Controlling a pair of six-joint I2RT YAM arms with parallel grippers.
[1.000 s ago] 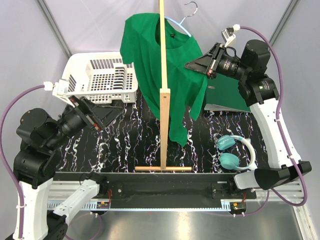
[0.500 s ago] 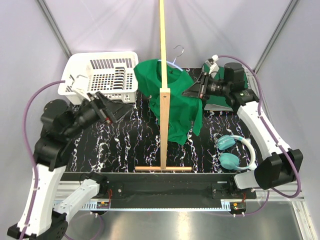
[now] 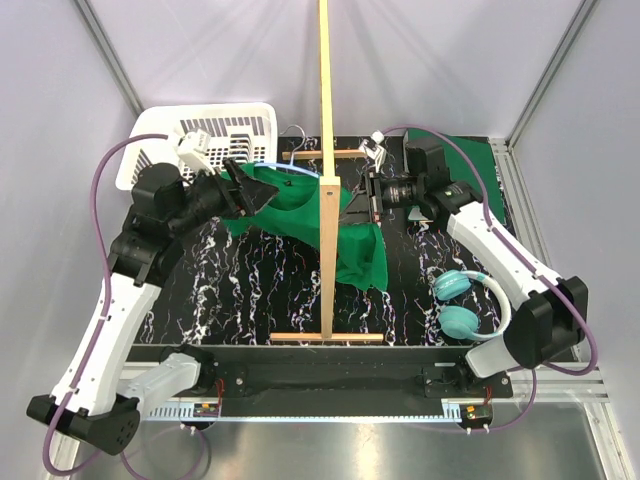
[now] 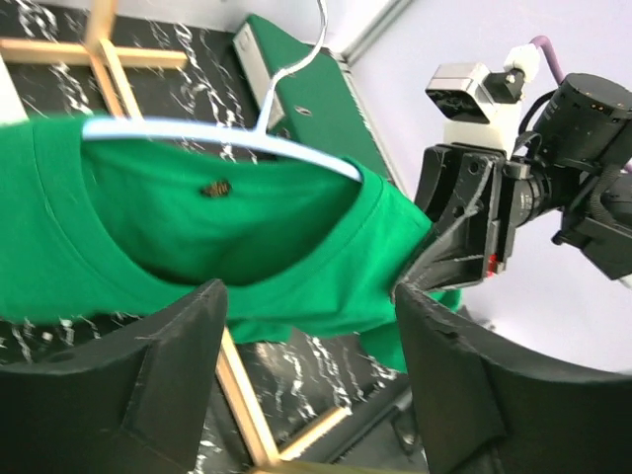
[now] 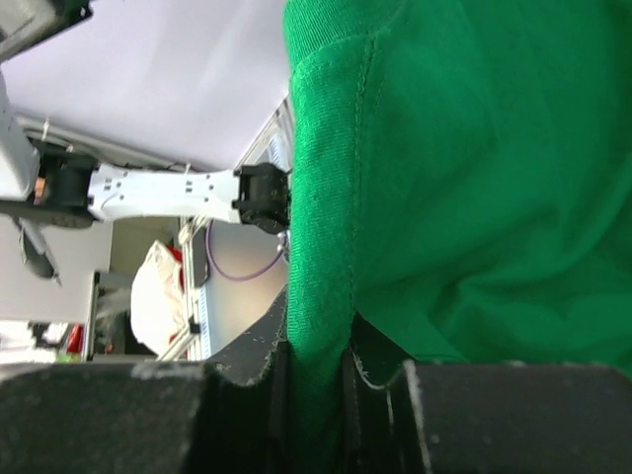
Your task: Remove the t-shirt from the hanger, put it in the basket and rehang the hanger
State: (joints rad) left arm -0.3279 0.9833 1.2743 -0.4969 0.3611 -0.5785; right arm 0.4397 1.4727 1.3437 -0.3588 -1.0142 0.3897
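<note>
I have the t-shirt low over the bench between my two tools: my right tool pinches its edge, and the hanger lies sideways just in front of my open left tool, the nearer one.

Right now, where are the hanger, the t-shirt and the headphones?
hanger (image 4: 227, 139), left wrist view, on its light-blue shoulder bar.
t-shirt (image 3: 362, 255), top view, on the lower part of the green cloth.
headphones (image 3: 460, 322), top view, on the nearer teal ear cup.
</note>
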